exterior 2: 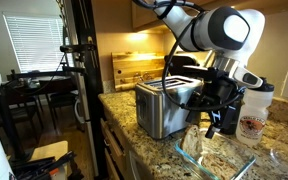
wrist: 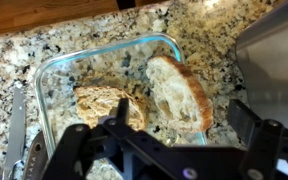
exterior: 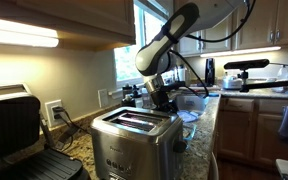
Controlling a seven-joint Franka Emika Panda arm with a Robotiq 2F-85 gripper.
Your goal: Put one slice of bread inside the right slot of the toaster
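Note:
A clear glass dish [wrist: 46, 75] on the granite counter holds two bread slices: a paler one [wrist: 179, 85] on the right and a browner one [wrist: 99, 105] on the left. My gripper [wrist: 184, 112] hangs open just above the dish, its fingers straddling the right slice without touching it. The steel two-slot toaster [exterior: 134, 135] stands beside the dish, and its side fills the right edge of the wrist view [wrist: 279, 50]. Both exterior views show the gripper [exterior: 162, 98] [exterior 2: 212, 115] low beside the toaster [exterior 2: 164, 105], over the dish [exterior 2: 219, 155].
A knife [wrist: 14, 120] lies left of the dish. A black grill press [exterior: 14, 130] stands at the counter's near end by a wall outlet [exterior: 54, 110]. A black-lidded jar [exterior 2: 252, 110] and a wooden board [exterior 2: 134, 70] stand behind. The counter edge [exterior 2: 134, 150] drops off.

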